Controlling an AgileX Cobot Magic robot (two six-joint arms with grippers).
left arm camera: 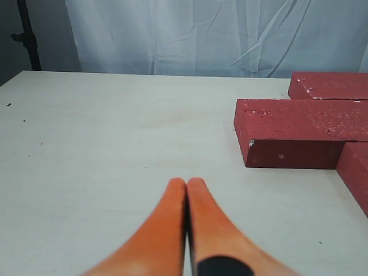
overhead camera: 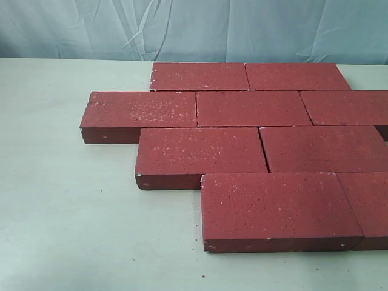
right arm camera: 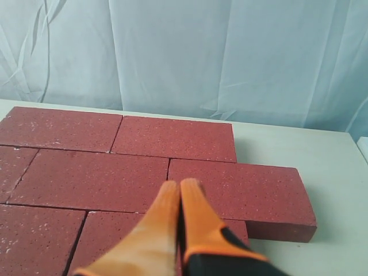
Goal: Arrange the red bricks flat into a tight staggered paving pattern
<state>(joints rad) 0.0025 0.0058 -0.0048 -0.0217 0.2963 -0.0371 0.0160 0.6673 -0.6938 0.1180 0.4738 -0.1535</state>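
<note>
1. Closed and empty: left claw (left arm camera: 187, 183). Its tips are pressed together over bare table (left arm camera: 103, 132), near the left end brick (left arm camera: 299, 123) of the second row but apart from it.
2. Closed and empty: right claw (right arm camera: 179, 185). Its tips are together above the bricks (right arm camera: 95, 178), toward the right side of the layout. It does not touch the surface below.
3. Neither claw shows in the exterior view.
4. Location of bricks: nine in all, lying flat on the table in four rows of two, three, two and two, from far to near. Each row is offset from its neighbour, so the end joints do not line up.
5. Joints: the visible seams read as thin dark lines, with faces touching or nearly so. The exterior view cuts off the right edge of the layout.
6. Step in hand (judgement): placement appears finished, as no loose brick is visible. The stage is a final check.
7. Next move (judgement): inspect the seams for gaps. If one is found, push the brick's free end face toward the pack with closed tips, held low and square. Otherwise, keep both claws clear without dragging them across the bricks.
</note>
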